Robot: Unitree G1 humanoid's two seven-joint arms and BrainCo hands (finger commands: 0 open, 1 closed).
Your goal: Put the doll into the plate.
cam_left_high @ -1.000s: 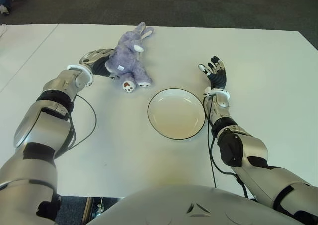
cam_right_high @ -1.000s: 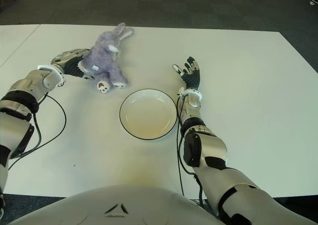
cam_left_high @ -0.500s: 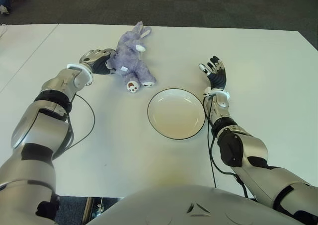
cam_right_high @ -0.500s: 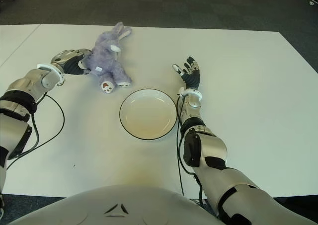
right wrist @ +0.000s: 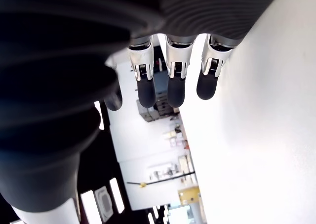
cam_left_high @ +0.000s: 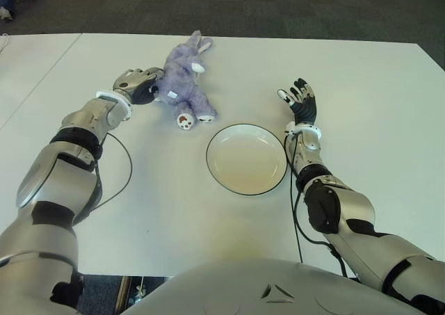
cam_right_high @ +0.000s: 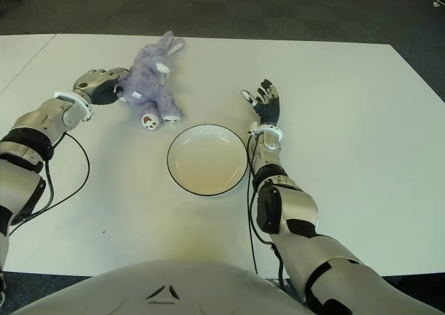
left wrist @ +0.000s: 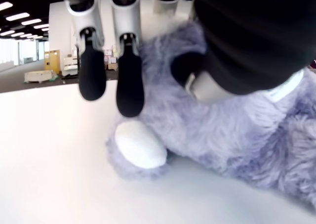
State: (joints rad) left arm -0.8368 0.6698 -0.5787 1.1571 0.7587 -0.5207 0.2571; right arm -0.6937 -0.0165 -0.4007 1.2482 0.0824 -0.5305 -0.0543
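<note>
The doll (cam_left_high: 182,83), a purple plush rabbit with white paws, lies on the white table (cam_left_high: 167,211) to the far left of the plate. My left hand (cam_left_high: 141,84) is at the doll's left side, touching it. In the left wrist view its fingers (left wrist: 129,88) reach out straight over a white paw (left wrist: 140,147) and the thumb presses into the fur; the hand is only half closed round the doll. The white plate (cam_left_high: 210,163) with a dark rim sits empty at the table's middle. My right hand (cam_left_high: 300,98) shows open to the right of the plate.
A black cable (cam_left_high: 129,167) loops over the table beside my left forearm. The table's far edge (cam_left_high: 278,39) runs just behind the doll, with dark carpet beyond.
The doll has shifted slightly right and turned a little, settling flatter on the table. My left hand still sits at its side. The right hand has not moved.
</note>
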